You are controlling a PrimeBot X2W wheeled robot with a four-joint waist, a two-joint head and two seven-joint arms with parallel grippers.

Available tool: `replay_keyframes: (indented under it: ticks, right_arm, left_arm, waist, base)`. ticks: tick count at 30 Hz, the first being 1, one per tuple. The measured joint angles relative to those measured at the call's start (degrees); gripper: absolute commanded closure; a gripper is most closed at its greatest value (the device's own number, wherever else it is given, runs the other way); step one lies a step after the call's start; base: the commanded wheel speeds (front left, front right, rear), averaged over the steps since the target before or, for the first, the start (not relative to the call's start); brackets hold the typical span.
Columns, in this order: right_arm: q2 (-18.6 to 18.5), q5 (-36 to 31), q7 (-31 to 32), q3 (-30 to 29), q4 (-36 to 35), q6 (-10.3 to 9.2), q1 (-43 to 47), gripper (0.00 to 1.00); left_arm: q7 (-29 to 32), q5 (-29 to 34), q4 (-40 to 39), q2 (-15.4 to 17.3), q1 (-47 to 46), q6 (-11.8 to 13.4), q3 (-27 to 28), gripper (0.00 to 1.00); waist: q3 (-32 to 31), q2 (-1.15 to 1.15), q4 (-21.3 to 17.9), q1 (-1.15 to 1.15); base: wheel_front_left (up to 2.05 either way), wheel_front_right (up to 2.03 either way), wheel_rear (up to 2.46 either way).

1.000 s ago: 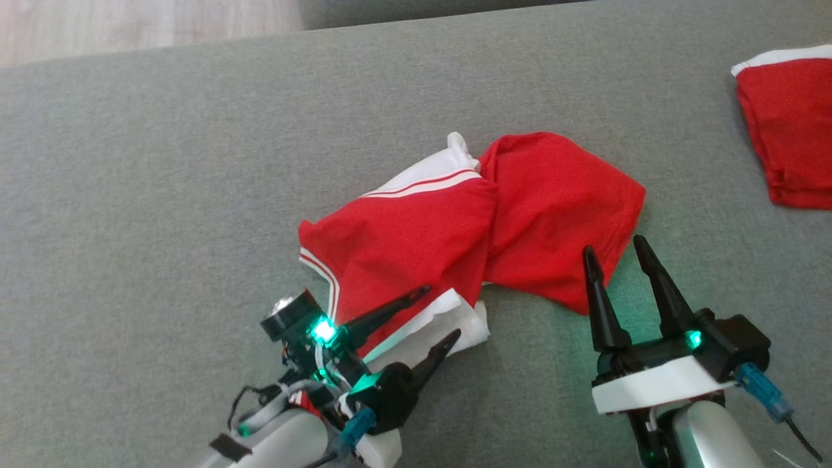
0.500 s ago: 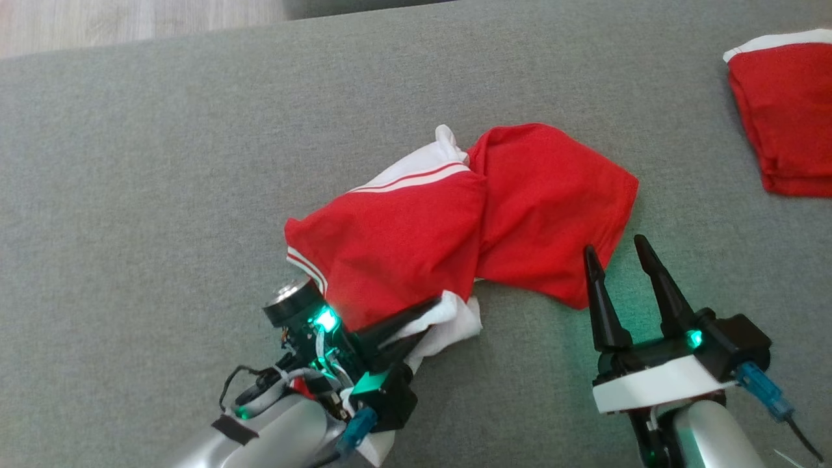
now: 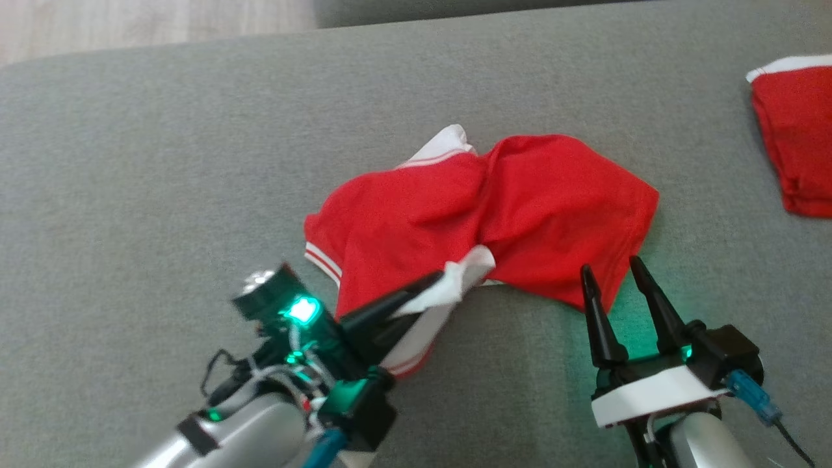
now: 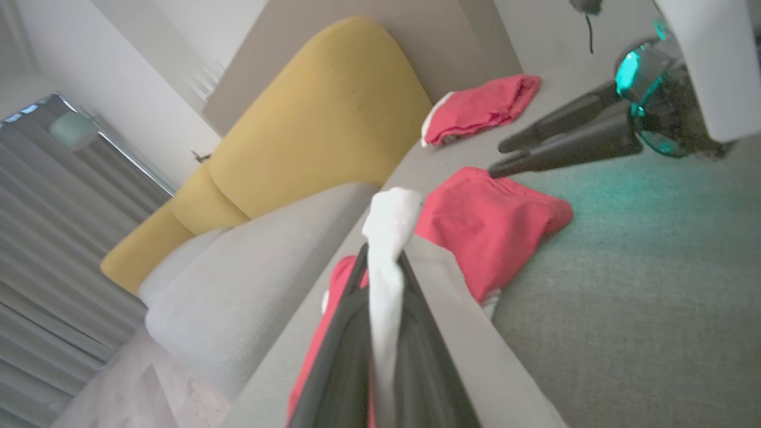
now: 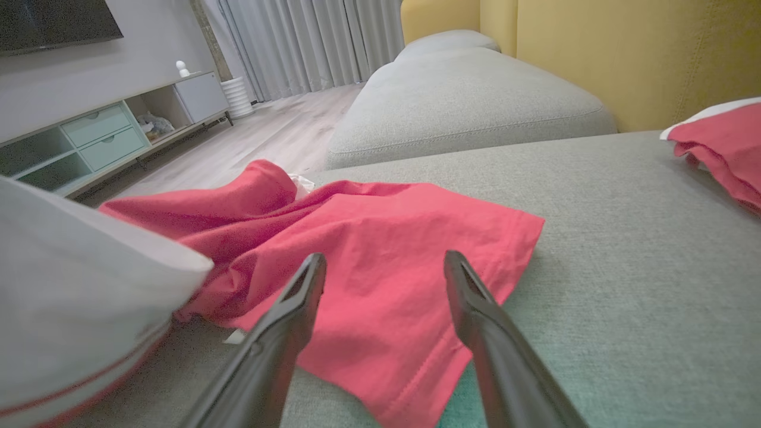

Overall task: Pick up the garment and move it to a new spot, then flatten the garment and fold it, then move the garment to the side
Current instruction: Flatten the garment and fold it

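**On the grey seat (image 3: 162, 162), the left claw (image 3: 429, 289) pinches the garment's white band (image 3: 465, 273)**

Between the left claw's two dark fingers a fold of the white band is clamped tight. The cloth next to it rises off the seat in a small ridge. The rest of the red garment (image 3: 507, 195), with striped trim along one edge, lies crumpled ahead of that claw and to its right. Gripping the band makes sense: it looks like the thickest and least stretchy part. A pull there should carry the whole piece rather than peel off one layer.

The right claw (image 3: 610, 265) is spread wide and grips nothing. Its tips hover just over the garment's near hem, with red cloth showing between them in its own wrist view. It looks placed to take the opposite corner, so the piece can hang from two points and be spread out.

Across its middle, between the two claws, the garment is pinched into a twist. That is probably the main hindrance, since lifting by one end alone would likely tighten it.

A second red garment (image 3: 796, 143), folded and edged in white, lies well beyond the right claw and to its right. A carried piece should be kept from dragging over it. The yellow backrest (image 4: 333, 101) rises behind that spot, and wooden floor (image 3: 130, 23) shows past the seat's far edge, ahead of the left claw
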Motion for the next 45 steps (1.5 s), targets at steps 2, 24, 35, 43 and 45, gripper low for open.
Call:
replay_keyframes:
  ticks: [2,24,35,43,45]
  right_arm:
    - [0.0,0.0,0.0,-0.2,0.8,0.00,0.1,0.00]
    - [-1.0,-1.8,0.0,1.0,12.0,0.00,1.6,0.00]
    - [-0.5,-1.0,0.0,1.8,10.9,0.00,-1.8,1.00]
    - [-0.6,-0.4,0.1,-4.2,-6.8,0.00,-2.4,1.00]
    - [-1.2,-0.2,0.1,-6.3,-11.2,0.00,-3.1,1.00]
  left_arm:
    - [0.5,-0.6,-3.7,1.9,0.8,1.0,1.3,1.00]
    - [1.9,-4.7,-16.3,14.6,2.0,7.8,15.9,1.00]
    - [1.8,-5.2,-16.7,16.5,1.9,8.0,16.9,1.00]
    - [-0.9,-5.6,-17.5,18.3,-0.1,8.1,19.4,1.00]
    - [-1.7,-5.8,-18.9,18.6,-1.3,8.1,20.6,1.00]
  waist:
    - [-0.4,0.00,0.6,0.00]
    - [-0.5,0.00,2.5,0.00]
    - [-1.4,0.00,1.7,0.00]
    - [-3.7,0.00,-1.0,0.00]
    - [-4.7,0.00,-1.7,0.00]
  base:
    - [0.00,0.00,0.00]
    - [0.00,0.00,0.00]
    - [0.00,0.00,0.00]
    - [0.00,0.00,0.00]
    - [0.00,0.00,0.00]
